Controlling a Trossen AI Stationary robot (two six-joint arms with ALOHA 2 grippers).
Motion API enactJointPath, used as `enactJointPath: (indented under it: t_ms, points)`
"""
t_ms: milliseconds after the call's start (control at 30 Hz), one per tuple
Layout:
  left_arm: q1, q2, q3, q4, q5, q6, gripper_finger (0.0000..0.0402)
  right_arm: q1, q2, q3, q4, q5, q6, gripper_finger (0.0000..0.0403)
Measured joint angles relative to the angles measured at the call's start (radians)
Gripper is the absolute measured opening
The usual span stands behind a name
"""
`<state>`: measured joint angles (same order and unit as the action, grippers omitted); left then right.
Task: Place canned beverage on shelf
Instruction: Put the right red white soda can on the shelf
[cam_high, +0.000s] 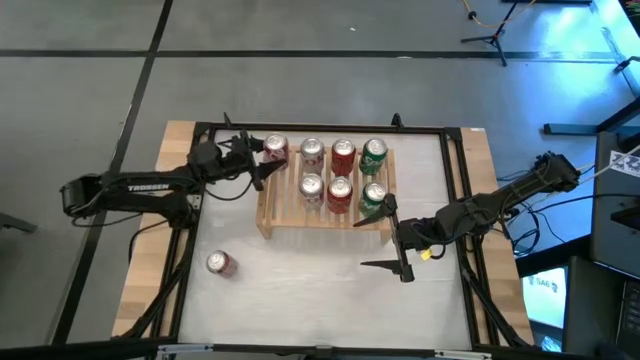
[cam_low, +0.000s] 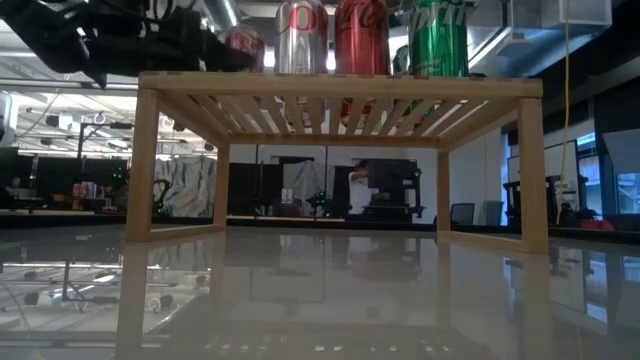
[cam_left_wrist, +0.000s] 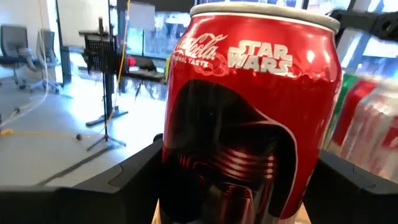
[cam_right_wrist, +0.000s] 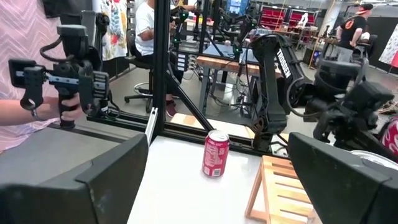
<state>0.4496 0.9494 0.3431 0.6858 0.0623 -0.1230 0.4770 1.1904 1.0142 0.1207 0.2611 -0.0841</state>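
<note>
The left gripper (cam_high: 262, 160) pinches a red can (cam_high: 275, 150) upright at the shelf's (cam_high: 272, 215) ten o'clock corner, likely seating it in the empty back slot. The right gripper (cam_high: 390, 237) waits spread at five o'clock; a spare can (cam_high: 220, 263) lies off at seven

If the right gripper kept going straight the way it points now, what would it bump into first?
Probably something on the left arm's side, not the lone red can standing on the white table, just off the shelf; the right gripper is open and aimed well above it, though depth is hard to judge.
</note>
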Motion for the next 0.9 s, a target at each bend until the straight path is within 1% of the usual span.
enactJointPath:
  t_ms: [100,200,500,767,900]
  points:
    - [0.000,0.053,0.000,0.012,0.000,-0.005,0.0289,0.000,0.000,0.000,0.001,0.000,0.000,0.0381]
    - [0.001,0.095,0.000,0.063,-0.007,-0.005,0.0289,0.000,0.000,0.000,0.000,0.000,0.000,0.0381]
    - [0.009,0.111,0.000,0.058,-0.016,-0.001,0.0290,0.000,0.000,0.000,-0.006,0.000,0.000,0.0381]
    - [0.009,0.108,0.004,0.018,-0.015,-0.002,0.0326,0.000,0.000,0.000,-0.018,0.000,0.000,0.0381]
    - [0.009,0.112,0.003,-0.004,-0.017,0.000,0.0334,0.000,0.000,0.000,-0.018,0.000,0.000,0.0381]
